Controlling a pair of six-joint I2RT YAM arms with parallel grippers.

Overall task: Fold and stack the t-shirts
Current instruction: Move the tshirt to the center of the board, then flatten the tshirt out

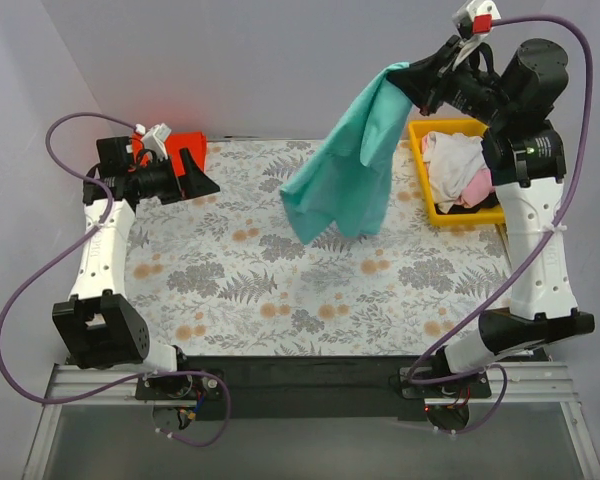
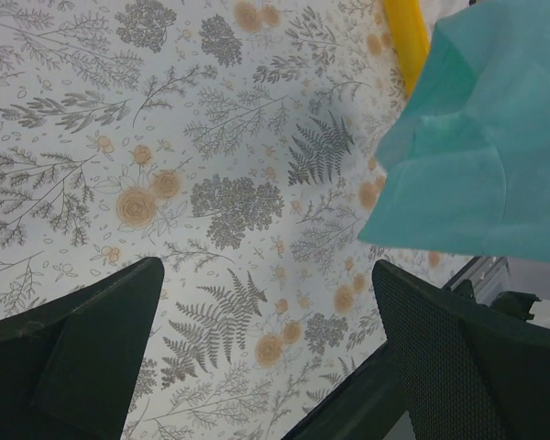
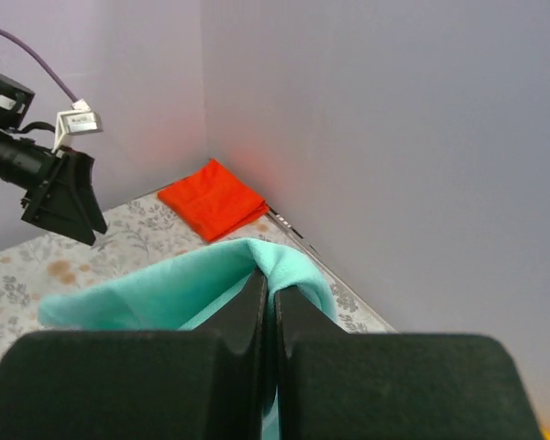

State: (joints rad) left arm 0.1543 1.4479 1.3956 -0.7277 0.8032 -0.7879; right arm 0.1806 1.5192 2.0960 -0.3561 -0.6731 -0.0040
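**Teal shirt hanging from the right arm beside the tray**

The patterned cloth is lying spread flat, stretching from the near edge and away to the left of the yellow tray. The left arm is reaching up the side farthest from the tray. Its jaws are standing wide open with nothing between them, hovering over the cloth well left of the tray. The right arm is rising along the tray's right side and bending over above it. Its jaws are pinched tight on a fold of the teal shirt, holding it up in the air just left of the tray. The shirt is hanging loose from that grip, its lower edge dangling over the cloth left of the tray. Whether it is touching the cloth, I cannot tell. Inside the tray a white shirt is lying crumpled on top, with a pink shirt showing at its near right side. Farthest back, the red shirt is lying folded well left of the tray, about level with the tray's far end, close against the back wall.
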